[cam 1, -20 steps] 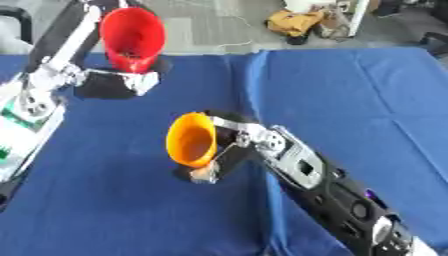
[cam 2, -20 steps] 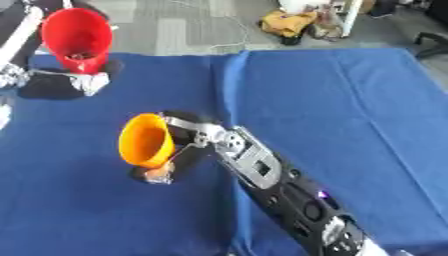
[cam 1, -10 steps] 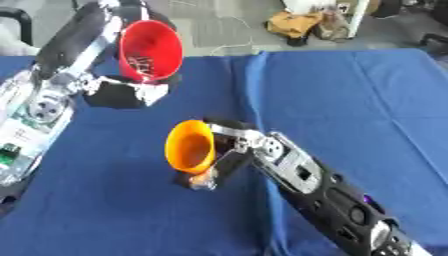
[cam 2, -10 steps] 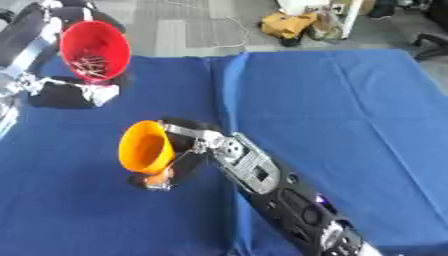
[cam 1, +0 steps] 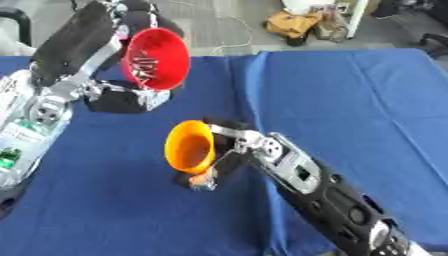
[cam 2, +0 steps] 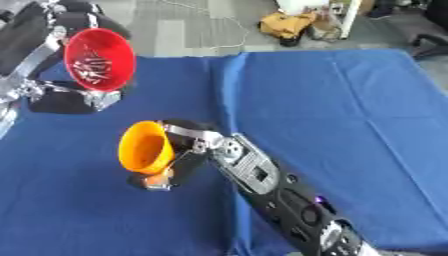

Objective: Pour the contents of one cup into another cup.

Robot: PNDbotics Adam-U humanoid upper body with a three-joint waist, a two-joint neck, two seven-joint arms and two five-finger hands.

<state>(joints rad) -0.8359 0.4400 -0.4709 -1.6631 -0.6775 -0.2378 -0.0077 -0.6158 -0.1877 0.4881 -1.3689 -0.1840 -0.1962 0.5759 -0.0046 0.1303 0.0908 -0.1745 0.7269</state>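
Two cups in play, both held off the blue-draped surface (cam 1: 350, 100).

Red cup (cam 1: 156, 59): upper left of the frame, tipped so its mouth faces the camera and slightly right. Small pale, thin pieces lie inside against the wall (clearest in the right eye view; cannot make out what they are). Left robot hand (cam 1: 122, 97) sits just below and behind the cup, dark fingers curled round its base end; the forearm runs down to the left edge of the frame.

Orange cup (cam 2: 146, 148): centre-left of the frame, below and a little right of the red one, well apart from it. It is tilted, mouth turned toward the left. Right robot hand (cam 2: 179, 150) grips it from the right side, fingers wrapped round the body, thumb side toward the lower end near the cup's base. The arm runs off to the lower right corner.

Both robot hands are closed on their cups; neither cup touches the surface as far as I can tell (the orange one's base is lower, but well above the cloth).
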